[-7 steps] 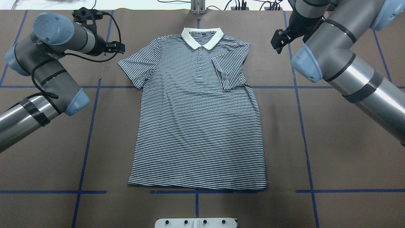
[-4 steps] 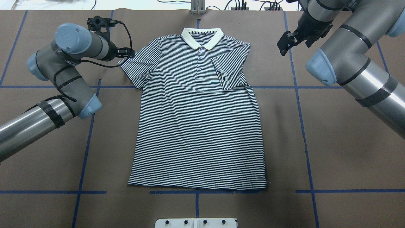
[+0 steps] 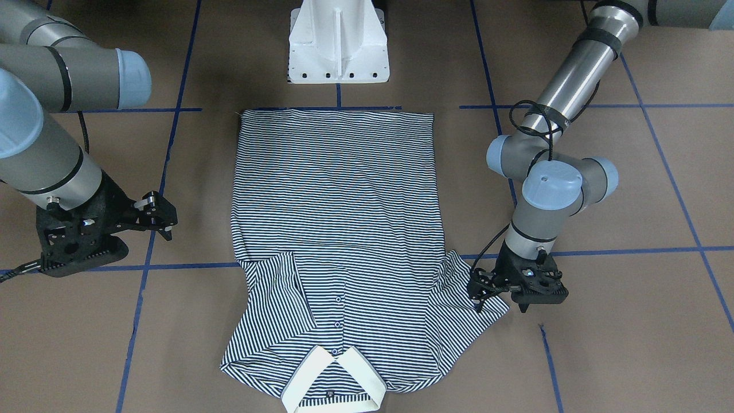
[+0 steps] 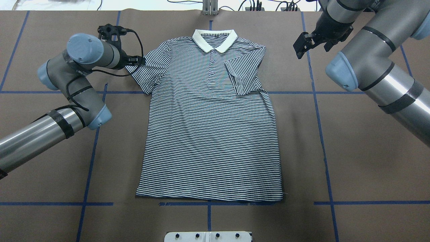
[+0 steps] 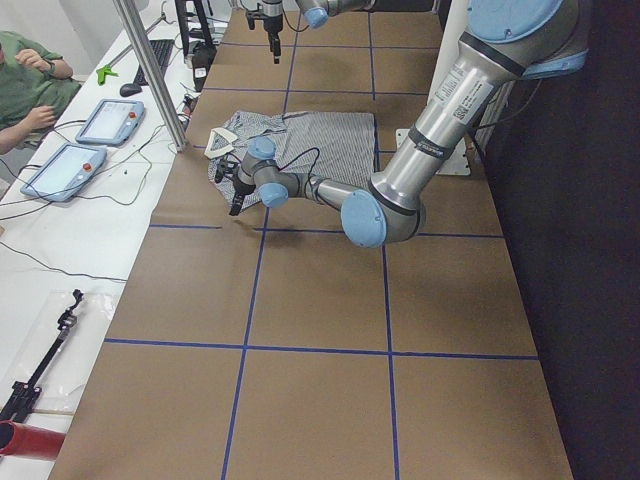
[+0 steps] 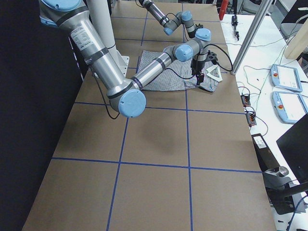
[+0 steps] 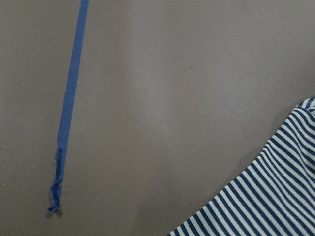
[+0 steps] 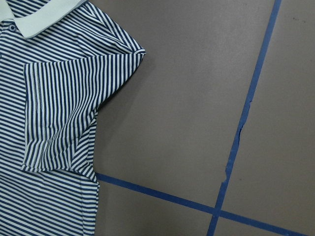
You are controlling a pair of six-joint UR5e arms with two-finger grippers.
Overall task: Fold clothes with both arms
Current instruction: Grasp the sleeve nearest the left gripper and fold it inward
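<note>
Lying flat mid-table, the shirt (image 4: pixel 211 141) is seen front up, collar (image 4: pixel 215 39) toward the far edge of the table (image 4: pixel 362 161), hem toward the near edge by the base (image 3: pixel 338 46). The folded sleeve (image 4: pixel 242 75), on the right arm's side, is laid in over the chest. The flat sleeve (image 4: pixel 147 69), on the left arm's side, is spread out on the table. The left gripper (image 3: pixel 477 293) is held low at the flat sleeve's outer edge, jaws parted, nothing seen gripped; contact with the cloth cannot be told. In the left wrist view only a sleeve corner and 1 tape line (image 7: pixel 69 113) are shown. The right gripper (image 4: pixel 300 45) is held off the shirt toward the far edge, apart from the folded sleeve, jaws parted, nothing held. 1 person (image 5: pixel 30 75) is seen seated at the side bench.
</note>
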